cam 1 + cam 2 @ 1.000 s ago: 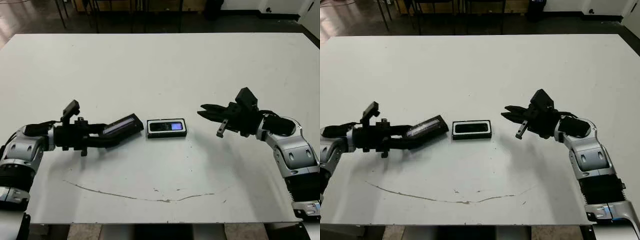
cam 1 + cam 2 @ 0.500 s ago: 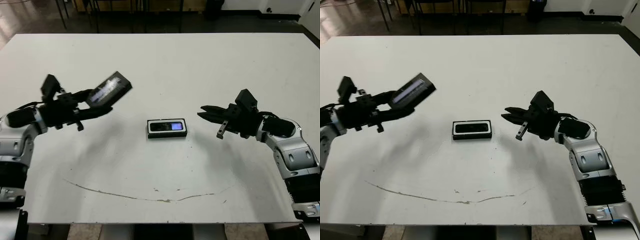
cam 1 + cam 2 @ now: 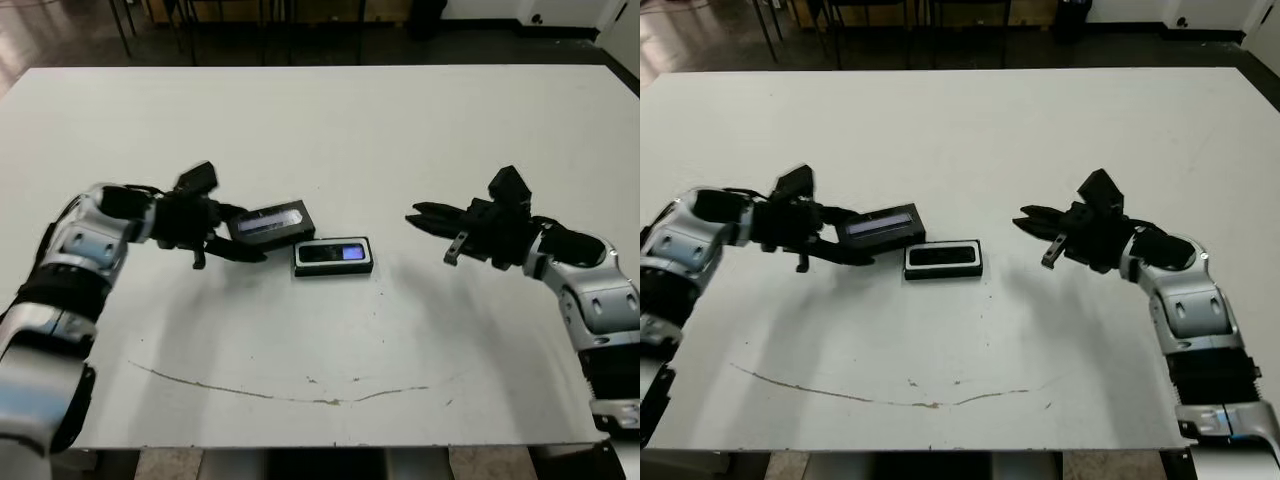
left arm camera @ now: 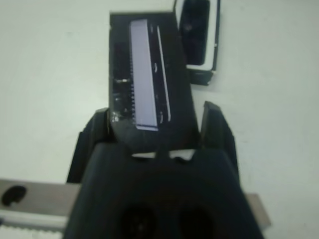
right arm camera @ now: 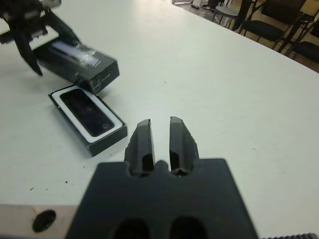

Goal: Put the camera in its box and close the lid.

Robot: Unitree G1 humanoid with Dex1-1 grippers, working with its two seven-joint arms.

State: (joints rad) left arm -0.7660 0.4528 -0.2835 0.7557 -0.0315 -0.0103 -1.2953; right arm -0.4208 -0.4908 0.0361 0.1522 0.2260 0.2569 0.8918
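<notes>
Left eye view: white tabletop [image 3: 330, 130]. Box [image 3: 334, 256] sits near centre, flat, camera [image 3: 333, 252] lying inside it with its bluish screen lit toward the right end. Left pincer [image 3: 245, 235] reaches in from the left and grips the lid [image 3: 268, 221] by its left end; lid has its pale strip up and is held just left of and slightly beyond the box, its right end close to the box's far-left corner. Contact with the box cannot be told. Right pincer [image 3: 418, 217] hovers well right of the box, fingers pointing left, holding nothing. Thin dark scratch line [image 3: 290, 392] runs across the near tabletop.

Right eye view: same layout; lid beside the box's far-left corner, right pincer apart from both.

Left wrist view: lid [image 4: 147, 94] clamped between the two black fingers [image 4: 214, 124], strip facing the lens. Right of its far end the box [image 4: 199, 42] shows, camera dark inside the white lining.

Right wrist view: right pincer [image 5: 160, 142] with its two fingers nearly together, narrow gap, nothing between them. Box [image 5: 89, 119] with the camera [image 5: 88, 110] in it lies ahead on the tabletop; lid [image 5: 79, 60] just beyond it, held by the left pincer.
</notes>
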